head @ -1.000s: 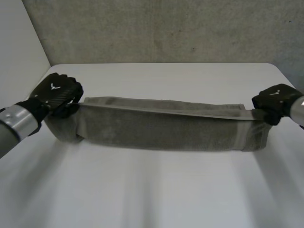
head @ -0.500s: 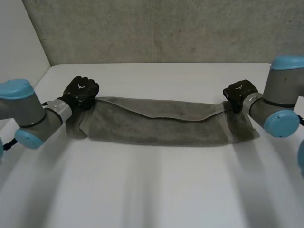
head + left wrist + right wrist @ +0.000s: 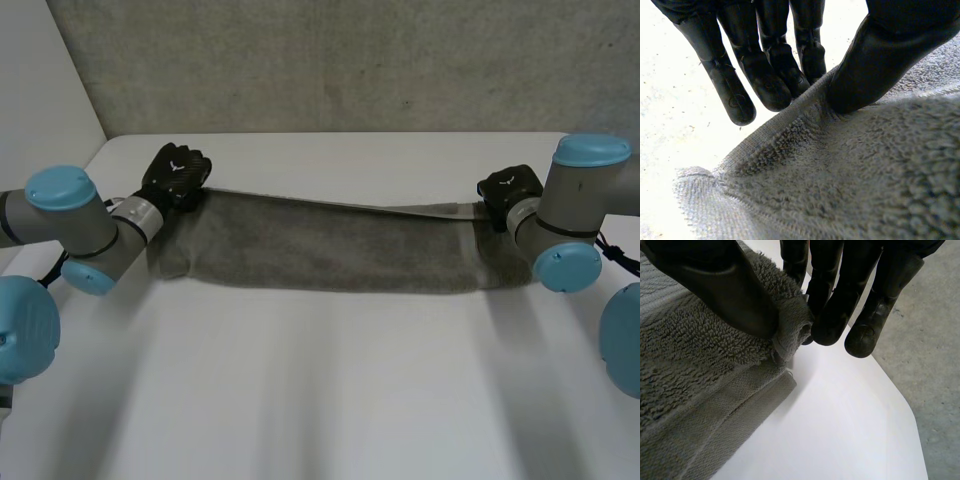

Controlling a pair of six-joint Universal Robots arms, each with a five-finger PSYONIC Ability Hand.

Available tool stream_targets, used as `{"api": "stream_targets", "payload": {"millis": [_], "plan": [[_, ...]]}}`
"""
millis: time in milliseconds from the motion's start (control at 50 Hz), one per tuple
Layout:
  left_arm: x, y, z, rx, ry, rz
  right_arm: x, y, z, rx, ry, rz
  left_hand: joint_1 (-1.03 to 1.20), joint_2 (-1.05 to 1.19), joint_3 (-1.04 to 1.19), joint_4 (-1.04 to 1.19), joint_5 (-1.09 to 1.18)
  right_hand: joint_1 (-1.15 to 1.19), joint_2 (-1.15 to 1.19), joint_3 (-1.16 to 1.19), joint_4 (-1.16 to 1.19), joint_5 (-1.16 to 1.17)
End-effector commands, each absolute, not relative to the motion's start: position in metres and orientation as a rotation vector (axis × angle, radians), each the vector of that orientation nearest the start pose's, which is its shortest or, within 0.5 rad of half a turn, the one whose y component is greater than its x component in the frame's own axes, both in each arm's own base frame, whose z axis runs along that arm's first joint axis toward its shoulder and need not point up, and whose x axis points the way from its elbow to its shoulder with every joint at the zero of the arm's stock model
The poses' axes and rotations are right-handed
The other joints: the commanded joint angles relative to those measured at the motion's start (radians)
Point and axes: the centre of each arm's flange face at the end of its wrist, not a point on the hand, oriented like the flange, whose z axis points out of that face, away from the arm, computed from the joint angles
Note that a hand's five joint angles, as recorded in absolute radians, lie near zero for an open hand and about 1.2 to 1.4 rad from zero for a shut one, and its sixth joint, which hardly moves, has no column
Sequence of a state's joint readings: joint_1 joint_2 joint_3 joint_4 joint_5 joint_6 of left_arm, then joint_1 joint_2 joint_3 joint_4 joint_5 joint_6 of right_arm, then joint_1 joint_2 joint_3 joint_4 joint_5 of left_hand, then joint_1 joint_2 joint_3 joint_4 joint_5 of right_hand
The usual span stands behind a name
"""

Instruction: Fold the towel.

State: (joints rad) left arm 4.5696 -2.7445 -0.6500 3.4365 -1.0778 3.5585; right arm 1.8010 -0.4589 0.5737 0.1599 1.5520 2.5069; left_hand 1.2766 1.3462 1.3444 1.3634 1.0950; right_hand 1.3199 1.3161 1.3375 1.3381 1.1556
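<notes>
Pinching towel, left hand, right hand, white table

Grey towel on white table

Seemingly open table before towel

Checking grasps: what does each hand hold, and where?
The towel: left hand pinches its far edge at one end, right hand at the other.
</notes>
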Motion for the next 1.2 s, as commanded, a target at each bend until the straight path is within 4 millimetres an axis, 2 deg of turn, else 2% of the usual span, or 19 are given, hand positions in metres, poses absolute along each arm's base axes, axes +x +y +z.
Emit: {"api": "stream_targets", "payload": {"millis": [20,80,100,120,140,160,180,200,300,400,440,500,540,600,680,800,940,1100,1200], "plan": [[-0.249,-0.486,0.104,1.180,1.968,-2.360,0.241,-0.452,0.125,-1.147,2.465,-2.005,0.120,0.050,0.052,0.033,0.127,0.076,0.080,0.059,0.058,0.066],[-0.250,-0.485,0.102,1.184,1.974,-2.358,0.240,-0.453,0.121,-1.143,2.483,-1.997,0.120,0.050,0.052,0.033,0.127,0.076,0.080,0.059,0.058,0.066],[-0.251,-0.484,0.102,1.189,1.975,-2.360,0.240,-0.453,0.120,-1.137,2.492,-1.997,-0.086,-0.156,-0.154,-0.173,-0.079,-0.010,-0.006,-0.027,-0.028,-0.020],[-0.251,-0.484,0.102,1.189,1.975,-2.360,0.240,-0.453,0.120,-1.137,2.493,-1.997,-0.088,-0.158,-0.156,-0.175,-0.081,-0.011,-0.007,-0.028,-0.029,-0.021],[-0.252,-0.484,0.102,1.197,1.972,-2.364,0.239,-0.453,0.121,-1.128,2.502,-2.002,-0.347,-0.417,-0.415,-0.434,-0.340,-0.359,-0.356,-0.377,-0.378,-0.370],[-0.252,-0.484,0.102,1.197,1.972,-2.364,0.238,-0.453,0.121,-1.117,2.511,-2.006,-0.350,-0.419,-0.417,-0.437,-0.343,-0.837,-0.833,-0.854,-0.855,-0.847],[-0.253,-0.483,0.102,1.201,1.972,-2.366,0.238,-0.453,0.121,-1.117,2.511,-2.006,-0.571,-0.640,-0.638,-0.657,-0.563,-0.841,-0.838,-0.859,-0.860,-0.852],[-0.254,-0.483,0.104,1.202,1.969,-2.370,0.237,-0.454,0.123,-1.095,2.522,-2.012,-0.721,-0.791,-0.789,-0.808,-0.714,-1.145,-1.142,-1.163,-1.164,-1.156],[-0.258,-0.482,0.114,1.203,1.938,-2.389,0.234,-0.454,0.133,-0.988,2.553,-2.042,-1.083,-1.153,-1.151,-1.170,-1.076,-1.145,-1.142,-1.163,-1.164,-1.156],[-0.257,-0.482,0.140,1.187,1.877,-2.423,0.231,-0.454,0.171,-0.825,2.503,-2.139,-1.084,-1.153,-1.151,-1.170,-1.077,-1.145,-1.142,-1.163,-1.164,-1.156],[-0.258,-0.482,0.150,1.181,1.854,-2.436,0.225,-0.455,0.203,-0.685,2.435,-2.217,-1.084,-1.153,-1.151,-1.170,-1.077,-1.145,-1.142,-1.163,-1.164,-1.156],[-0.258,-0.478,0.170,1.166,1.821,-2.455,0.220,-0.455,0.218,-0.615,2.406,-2.243,-1.084,-1.153,-1.151,-1.170,-1.077,-1.145,-1.142,-1.163,-1.164,-1.156],[-0.256,-0.476,0.179,1.142,1.819,-2.453,0.207,-0.451,0.248,-0.486,2.355,-2.288,-1.081,-1.150,-1.148,-1.168,-1.074,-1.145,-1.142,-1.163,-1.164,-1.156],[-0.248,-0.468,0.196,1.085,1.834,-2.435,0.195,-0.443,0.270,-0.421,2.321,-2.311,-1.075,-1.144,-1.143,-1.162,-1.068,-1.145,-1.142,-1.163,-1.164,-1.156],[-0.237,-0.443,0.207,1.053,1.903,-2.381,0.193,-0.431,0.279,-0.457,2.310,-2.293,-1.054,-1.124,-1.122,-1.141,-1.047,-1.145,-1.142,-1.163,-1.164,-1.156],[-0.231,-0.405,0.195,1.072,2.049,-2.278,0.202,-0.398,0.244,-0.740,2.402,-2.063,-1.037,-1.106,-1.104,-1.124,-1.030,-1.145,-1.142,-1.163,-1.164,-1.156],[-0.226,-0.385,0.177,1.043,2.157,-2.180,0.200,-0.362,0.194,-0.985,2.526,-1.873,-1.019,-1.089,-1.087,-1.106,-1.012,-1.145,-1.142,-1.163,-1.164,-1.156],[-0.219,-0.371,0.158,0.920,2.283,-2.006,0.201,-0.339,0.162,-1.032,2.571,-1.754,-1.016,-1.086,-1.084,-1.103,-1.009,-1.145,-1.142,-1.163,-1.164,-1.156],[-0.213,-0.364,0.141,0.881,2.343,-1.927,0.198,-0.333,0.156,-1.021,2.543,-1.809,-1.013,-1.083,-1.081,-1.100,-1.006,-1.126,-1.123,-1.144,-1.145,-1.137]]}}
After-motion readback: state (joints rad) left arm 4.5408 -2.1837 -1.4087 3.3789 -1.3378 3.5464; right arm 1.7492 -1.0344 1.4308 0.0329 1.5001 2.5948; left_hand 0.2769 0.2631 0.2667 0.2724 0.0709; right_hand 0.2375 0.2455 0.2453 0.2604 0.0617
